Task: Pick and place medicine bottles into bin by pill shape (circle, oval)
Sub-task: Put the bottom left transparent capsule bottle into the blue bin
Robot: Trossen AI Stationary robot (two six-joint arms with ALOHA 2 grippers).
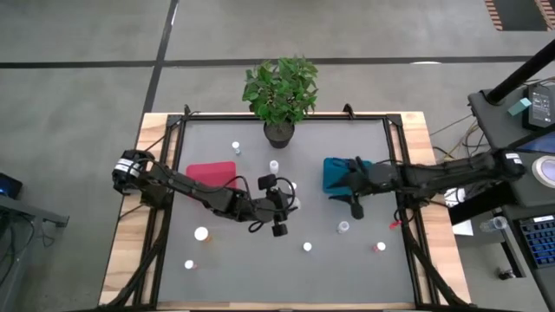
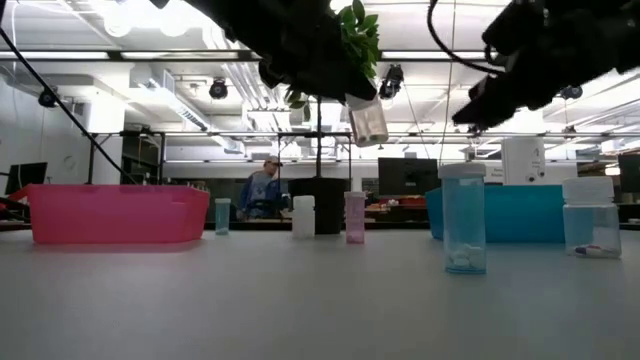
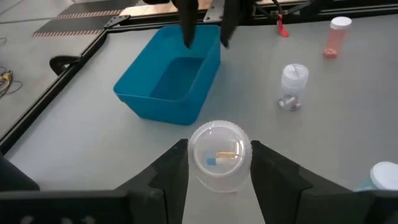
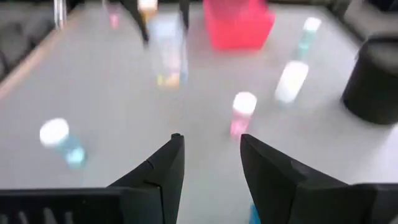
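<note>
Left wrist view: left pincer (image 3: 219, 163) grips unlabelled clear bottle (image 3: 219, 154).

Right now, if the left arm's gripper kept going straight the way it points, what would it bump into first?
Probably the teal-blue rectangular plastic bin. The left gripper, shut on a clear round bottle, faces it across bare grey table. The right gripper hangs over the bin's far end, though depth is hard to judge.

A flat grey table (image 1: 286, 269) with pale wooden edges carried a rectangular red plastic bin (image 1: 211, 174) at centre left of the high view and a rectangular teal-blue plastic bin (image 1: 336, 174) at centre right. Small white-capped bottles (image 1: 201, 234) dotted it. A leafy green plant in a black pot (image 1: 279, 94) stood at the top centre. The left end effector (image 3: 219, 163), dark, gripped a clear bottle (image 3: 219, 155) with a yellow and blue pill inside.
</note>
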